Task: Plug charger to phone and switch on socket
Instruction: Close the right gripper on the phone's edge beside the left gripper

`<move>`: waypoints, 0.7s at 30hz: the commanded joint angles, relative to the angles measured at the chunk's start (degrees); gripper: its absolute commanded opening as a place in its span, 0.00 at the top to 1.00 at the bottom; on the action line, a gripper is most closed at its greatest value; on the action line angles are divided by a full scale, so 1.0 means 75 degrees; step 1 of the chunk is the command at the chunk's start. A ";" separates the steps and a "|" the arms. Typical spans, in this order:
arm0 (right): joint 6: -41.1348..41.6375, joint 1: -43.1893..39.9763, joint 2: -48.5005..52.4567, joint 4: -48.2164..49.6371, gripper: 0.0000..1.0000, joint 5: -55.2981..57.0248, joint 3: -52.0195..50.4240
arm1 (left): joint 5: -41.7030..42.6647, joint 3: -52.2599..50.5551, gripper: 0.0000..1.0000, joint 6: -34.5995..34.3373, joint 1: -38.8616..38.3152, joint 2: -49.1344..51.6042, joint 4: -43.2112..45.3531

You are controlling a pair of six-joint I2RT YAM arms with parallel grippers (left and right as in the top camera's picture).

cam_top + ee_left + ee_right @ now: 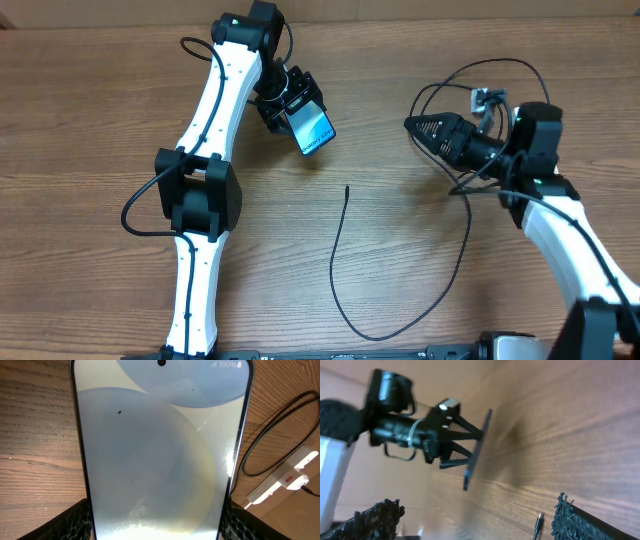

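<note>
My left gripper [298, 112] is shut on the phone [318, 132] and holds it lifted above the table, its glowing screen facing up. In the left wrist view the phone [160, 450] fills the frame between the black fingers [75, 521]. The charger cable [338, 262] lies loose on the table; its connector tip [347, 189] points toward the phone and also shows at the bottom of the right wrist view [538, 521]. My right gripper [415, 127] stands open and empty, aimed left at the phone [477, 447]. The white socket [286, 478] lies behind the right arm [487, 100].
The cable runs in a wide loop [375, 335] near the table's front edge and up to the right arm. More black cable [480, 70] loops round the socket at the back right. The left arm [205, 200] stretches across the left side of the table.
</note>
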 commanded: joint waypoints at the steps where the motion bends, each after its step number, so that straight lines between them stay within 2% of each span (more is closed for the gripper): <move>1: 0.0530 0.0038 0.0458 0.0128 0.00 -0.0210 0.0172 | 0.0335 0.0248 0.96 -0.0248 -0.0052 -0.0006 -0.0015; 9: 0.0484 0.0184 0.0938 0.0137 0.00 0.0108 0.0157 | 0.0408 0.0248 0.96 -0.0933 -0.0111 -0.0006 -0.0015; 15: 0.0061 0.0831 0.0938 0.0143 0.00 0.0772 0.0157 | 0.0338 0.0248 0.96 -0.1434 -0.0379 -0.0006 0.0079; 21: 0.0064 0.1460 0.0938 0.0143 0.00 0.1472 0.0157 | 0.0280 0.0248 0.96 -0.2509 -0.0653 -0.0006 0.0079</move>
